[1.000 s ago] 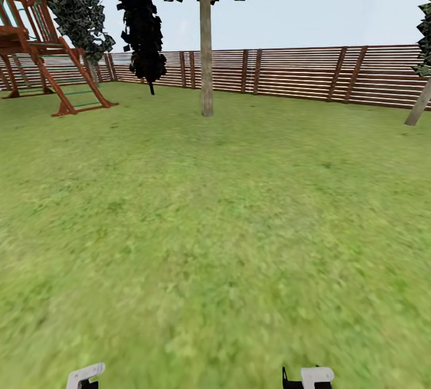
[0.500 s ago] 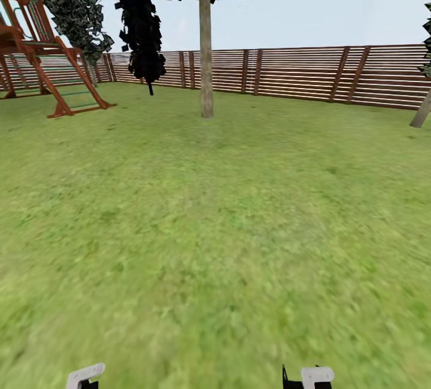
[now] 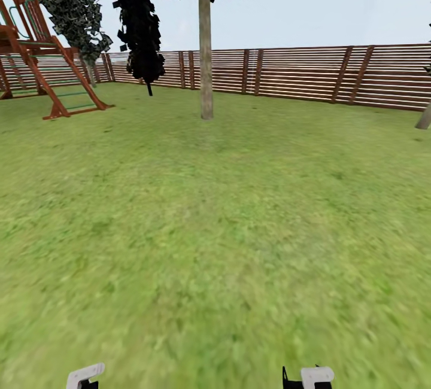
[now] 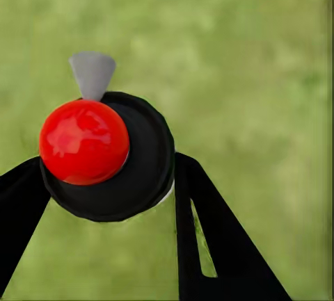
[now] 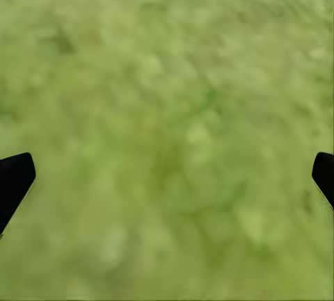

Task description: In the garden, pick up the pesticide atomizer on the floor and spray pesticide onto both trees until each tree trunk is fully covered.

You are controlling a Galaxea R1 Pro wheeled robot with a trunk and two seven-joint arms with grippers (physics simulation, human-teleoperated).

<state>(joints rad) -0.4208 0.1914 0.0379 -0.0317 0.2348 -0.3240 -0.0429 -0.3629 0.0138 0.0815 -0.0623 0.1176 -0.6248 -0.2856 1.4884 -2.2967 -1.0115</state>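
The left end effector (image 4: 104,197) is clamped on the pesticide atomizer (image 4: 111,158): its two black fingers (image 4: 209,238) press against either side of the round black body, whose red knob and grey nozzle stand up between them over blurred grass. In the head view the left end effector (image 3: 85,375) shows only as a white edge low in the frame, the right end effector (image 3: 308,377) alongside it. Far ahead of the left one and off to its left stands a reddish wooden play frame (image 3: 42,72), with a black conifer (image 3: 140,30) further right. Ahead between the two end effectors rises a tree trunk (image 3: 206,48), pale and mottled, on the lawn (image 3: 215,227) before the slatted fence (image 3: 311,75). The right end effector (image 5: 167,176) hangs spread wide and empty, fingertips (image 5: 14,179) well apart over grass.
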